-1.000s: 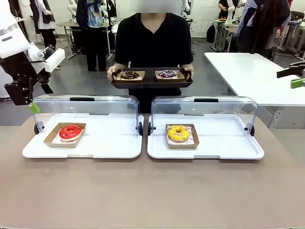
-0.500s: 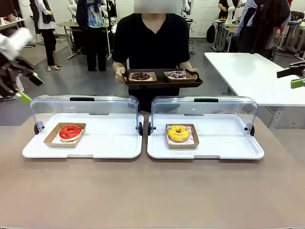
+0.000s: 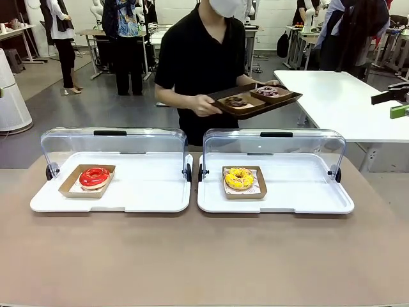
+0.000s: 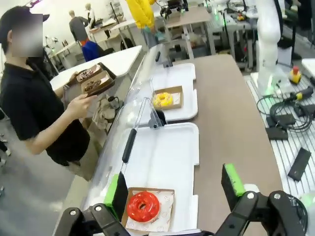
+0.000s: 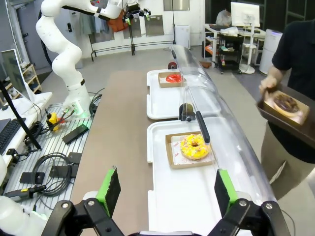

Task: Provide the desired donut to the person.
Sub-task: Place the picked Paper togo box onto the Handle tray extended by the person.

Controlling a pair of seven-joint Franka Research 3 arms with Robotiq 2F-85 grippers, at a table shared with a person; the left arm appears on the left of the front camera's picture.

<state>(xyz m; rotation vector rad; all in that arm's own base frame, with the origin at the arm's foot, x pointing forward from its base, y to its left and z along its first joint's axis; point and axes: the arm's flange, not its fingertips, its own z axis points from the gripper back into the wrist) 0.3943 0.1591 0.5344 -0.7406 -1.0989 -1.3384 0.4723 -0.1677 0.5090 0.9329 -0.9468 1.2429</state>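
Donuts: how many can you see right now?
4: red donut on left white tray, yellow donut on right white tray, two dark donuts on person's tray.

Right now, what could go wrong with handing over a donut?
The person has turned aside with a tilted tray, so its two donuts might slide. Both hands look busy, so a handover may find no free hand. Which is wanted, the red donut or the yellow donut, isn't shown.
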